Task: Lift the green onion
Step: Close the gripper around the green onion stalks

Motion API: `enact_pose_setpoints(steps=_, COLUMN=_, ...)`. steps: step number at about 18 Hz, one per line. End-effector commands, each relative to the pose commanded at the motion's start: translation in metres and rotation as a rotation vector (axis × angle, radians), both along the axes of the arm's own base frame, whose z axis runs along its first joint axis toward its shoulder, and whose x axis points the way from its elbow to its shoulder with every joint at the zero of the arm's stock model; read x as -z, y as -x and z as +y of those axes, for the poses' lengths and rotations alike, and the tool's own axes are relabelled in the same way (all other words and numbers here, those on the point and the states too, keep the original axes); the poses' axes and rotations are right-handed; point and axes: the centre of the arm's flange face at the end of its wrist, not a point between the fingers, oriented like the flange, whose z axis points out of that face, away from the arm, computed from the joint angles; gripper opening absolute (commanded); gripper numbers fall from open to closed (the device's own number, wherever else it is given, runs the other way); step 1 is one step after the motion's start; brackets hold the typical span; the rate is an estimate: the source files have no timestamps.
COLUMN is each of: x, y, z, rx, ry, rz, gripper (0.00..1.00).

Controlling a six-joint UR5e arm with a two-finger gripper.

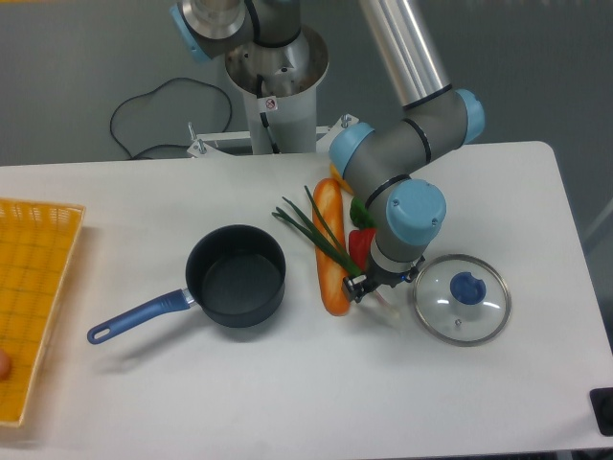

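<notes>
here the pincer (361, 287) sits low over the green onion (321, 235), its opening seemingly wide but unclear.

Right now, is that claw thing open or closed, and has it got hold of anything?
Gripper: low over the green onion near its pale end, but too small and hidden by the wrist to tell if it is open, closed or gripping.

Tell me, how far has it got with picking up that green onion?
The approach looks done: the gripper is down at the green onion, near its pale end beside the orange loaf. In hand is the grasp; whether the fingers have closed is unclear. The lift is left: the onion lies across the loaf on the table.
</notes>
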Motion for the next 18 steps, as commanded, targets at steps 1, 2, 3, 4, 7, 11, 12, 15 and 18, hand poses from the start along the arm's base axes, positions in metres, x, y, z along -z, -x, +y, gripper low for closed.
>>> enact_pose_setpoints(steps=1, x=0.0, y=0.0, z=0.0, rx=-0.002, ry=0.0, rz=0.0, gripper=0.69)
enact_pose_setpoints(steps=2, x=0.0, y=0.0001, z=-0.0001, rx=-0.001, ry=0.001, rz=0.001, gripper=0.66)
enact_pose_setpoints(steps=3, x=0.0, y=0.0, z=0.0, rx=-0.003, ry=0.0, rz=0.0, gripper=0.65)
enact_pose_setpoints(steps=4, x=0.0, y=0.0001, z=-0.0001, rx=-0.003, ry=0.002, rz=0.001, gripper=0.63)
enact_pose_setpoints(steps=7, x=0.0, y=0.0, z=0.0, rx=-0.005, ry=0.0, rz=0.0, gripper=0.55)
enact_pose_setpoints(steps=11, x=-0.0008, y=0.0006, z=0.0003, rx=-0.029, ry=0.001, rz=0.002, gripper=0.36)
enact_pose_setpoints(steps=12, x=-0.0014, y=0.001, z=0.0006, rx=-0.031, ry=0.001, rz=0.003, gripper=0.34)
enact_pose_setpoints(steps=15, x=-0.0017, y=0.002, z=0.0012, rx=-0.035, ry=0.0, rz=0.004, gripper=0.29)
enact_pose_setpoints(steps=18, x=-0.0001, y=0.0016, z=0.0009, rx=-0.04, ry=0.002, rz=0.002, gripper=0.2)
